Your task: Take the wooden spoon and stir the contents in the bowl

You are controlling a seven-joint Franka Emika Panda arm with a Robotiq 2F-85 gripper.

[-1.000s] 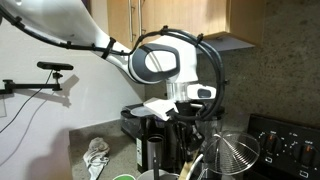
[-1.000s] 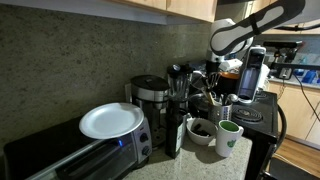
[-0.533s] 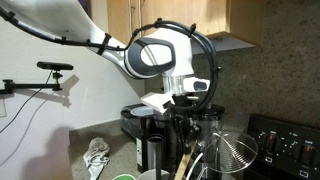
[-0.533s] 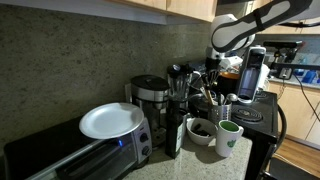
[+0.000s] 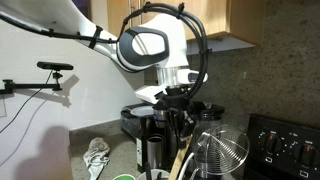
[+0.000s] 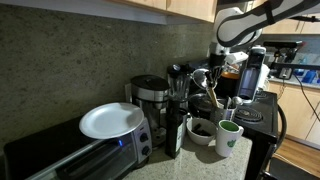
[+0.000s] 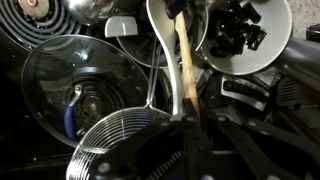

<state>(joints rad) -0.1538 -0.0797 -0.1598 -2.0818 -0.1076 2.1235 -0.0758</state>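
My gripper is shut on the handle of the pale wooden spoon, which points away from it toward the top of the wrist view. In both exterior views the spoon hangs slanted below the gripper. The white bowl with dark contents stands on the counter below the gripper. In the wrist view the bowl lies at the upper right, beside the spoon's far end. The spoon's head is hard to make out.
A wire-mesh basket sits close beside the spoon. A glass lid lies on the stove. A white mug, a black coffee maker and a toaster oven with a white plate crowd the counter. Cabinets hang overhead.
The arm has risen and shifted a little sideways, lifting the spoon with it. The gripper has stayed shut on the handle.
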